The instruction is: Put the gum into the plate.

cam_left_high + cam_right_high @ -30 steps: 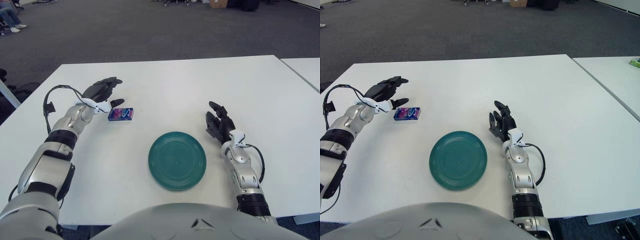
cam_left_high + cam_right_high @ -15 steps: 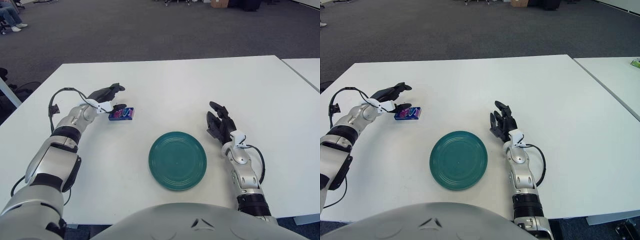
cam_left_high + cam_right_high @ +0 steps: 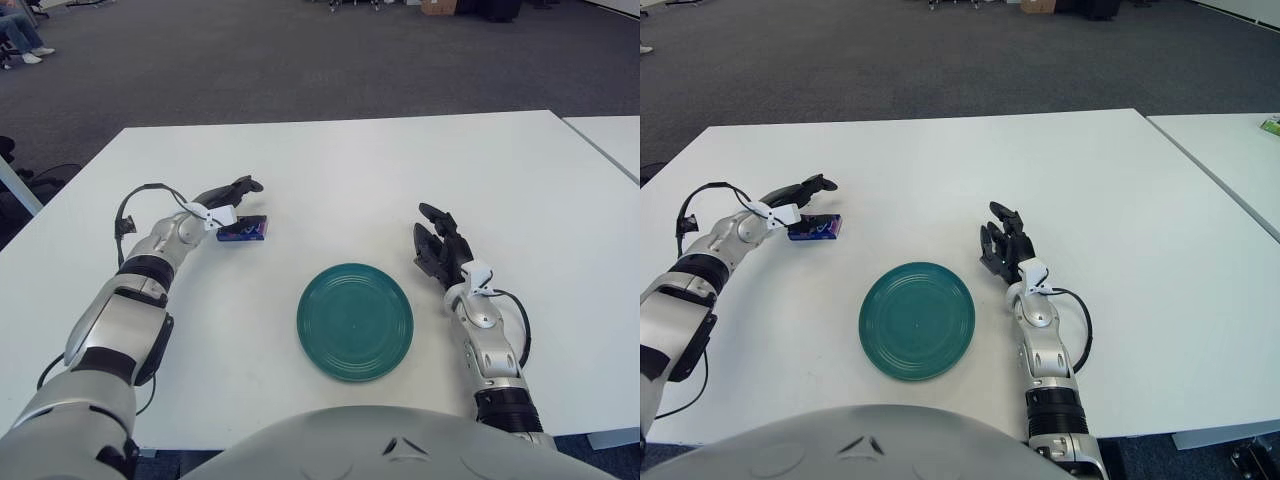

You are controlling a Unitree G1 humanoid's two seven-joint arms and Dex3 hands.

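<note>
The gum (image 3: 244, 230), a small blue and pink pack, lies flat on the white table (image 3: 340, 170) at the left. My left hand (image 3: 243, 204) reaches it from the left: the upper fingers (image 3: 240, 186) stretch above its far side and the thumb is low at its left end. The fingers are spread and not closed on the pack. A round teal plate (image 3: 322, 290) sits near the table's front middle, with nothing on it. My right hand (image 3: 437, 243) shows to the right of the plate, fingers relaxed and holding nothing.
A second white table (image 3: 1230, 150) stands at the right across a narrow gap, with a small green item (image 3: 1270, 125) on its far edge. Grey carpet lies beyond the table's far edge. A black cable (image 3: 135, 195) loops at my left wrist.
My left hand has moved right and lowered, from beside the gum to straddling its left end. The pack has not moved. Plate and right hand are unchanged.
</note>
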